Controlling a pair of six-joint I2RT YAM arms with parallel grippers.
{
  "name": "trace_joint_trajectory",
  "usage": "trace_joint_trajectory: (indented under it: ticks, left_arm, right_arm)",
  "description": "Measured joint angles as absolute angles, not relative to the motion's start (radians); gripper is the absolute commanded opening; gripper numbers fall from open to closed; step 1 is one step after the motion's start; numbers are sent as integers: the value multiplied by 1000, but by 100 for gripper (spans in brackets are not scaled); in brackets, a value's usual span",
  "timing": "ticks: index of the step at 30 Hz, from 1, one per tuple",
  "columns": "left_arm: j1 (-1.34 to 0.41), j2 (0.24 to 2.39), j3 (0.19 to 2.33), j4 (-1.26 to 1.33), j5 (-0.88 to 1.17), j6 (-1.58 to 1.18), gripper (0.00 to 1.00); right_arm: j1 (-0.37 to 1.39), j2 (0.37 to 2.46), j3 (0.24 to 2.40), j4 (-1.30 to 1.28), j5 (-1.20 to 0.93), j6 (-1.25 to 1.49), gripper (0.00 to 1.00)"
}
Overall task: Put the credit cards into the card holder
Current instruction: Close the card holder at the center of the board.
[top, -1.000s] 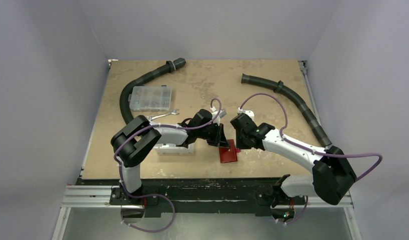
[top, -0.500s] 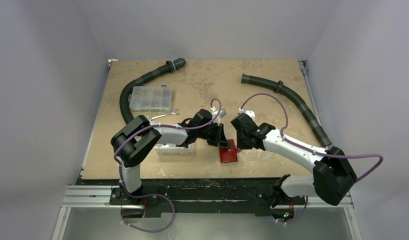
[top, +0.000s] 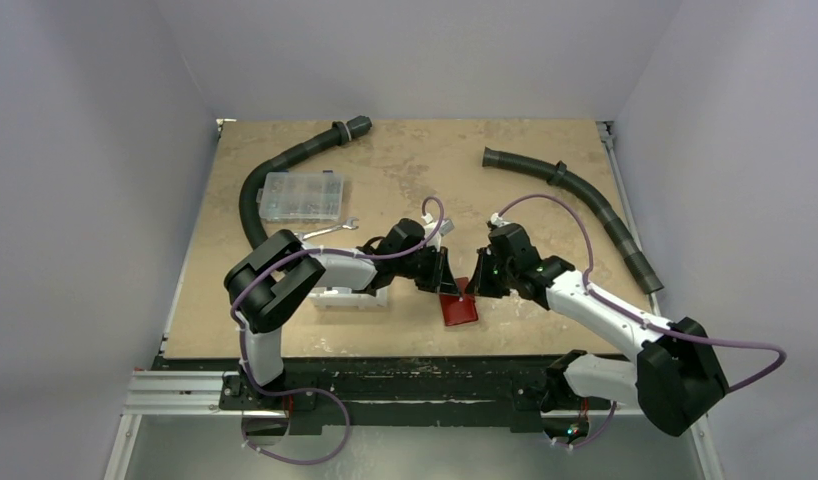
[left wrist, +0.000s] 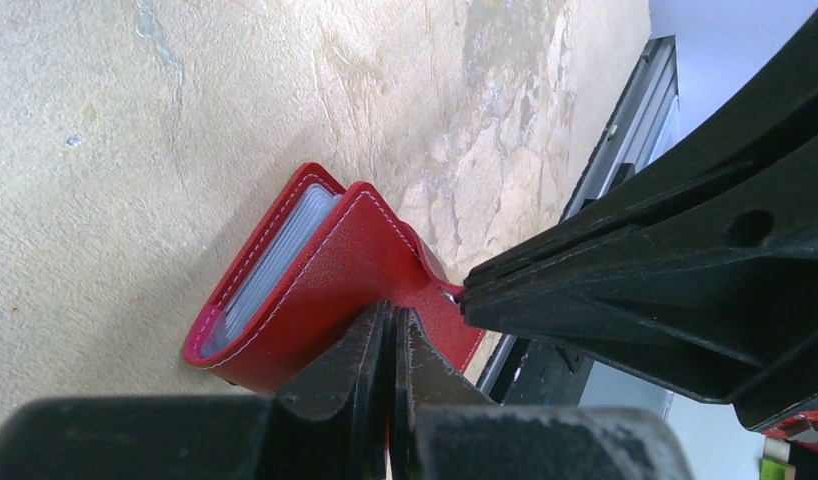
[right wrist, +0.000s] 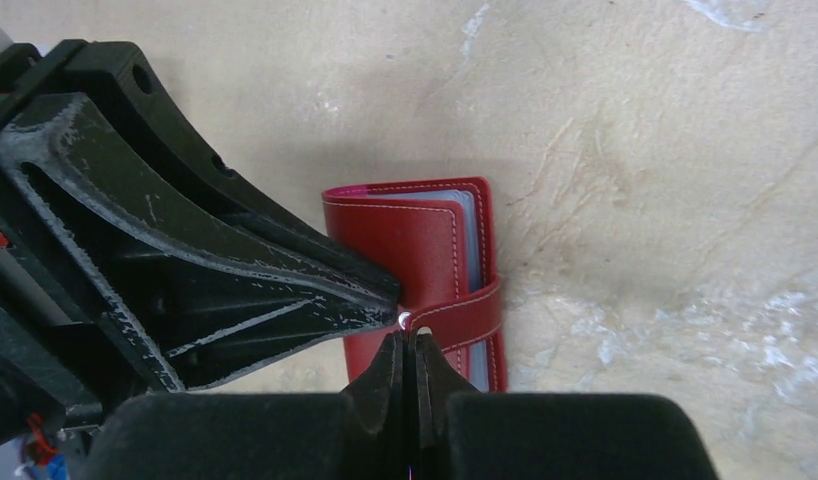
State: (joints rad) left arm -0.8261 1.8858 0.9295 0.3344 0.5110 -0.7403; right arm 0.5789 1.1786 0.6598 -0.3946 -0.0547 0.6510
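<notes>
At the snap tab (right wrist: 465, 310) with fingers pressed tight together, the right gripper (right wrist: 406, 342) is folding it over to close the card holder (right wrist: 415, 240). The left gripper (left wrist: 393, 322) is shut tight at the card holder too, likely to stop it sliding, though whether either has hold of anything can't be told. It lies on the table (top: 405, 170) between both arms, which bend low and reach in from each side.

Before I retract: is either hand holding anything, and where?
Cannot tell: left hand and right hand are shut, tips at the card holder's snap tab.
</notes>
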Motion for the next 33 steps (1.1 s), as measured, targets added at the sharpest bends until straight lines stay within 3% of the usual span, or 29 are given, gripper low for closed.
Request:
trace_joint_trajectory:
  ticks: [12, 33]
  left_arm:
    - [-826, 1880, 889, 394, 484, -776, 0]
    - [-826, 1852, 836, 444, 432, -822, 0]
  right_arm:
    - [534, 1208, 616, -311, -201, 655, 0]
    - [529, 1280, 612, -252, -263, 648, 0]
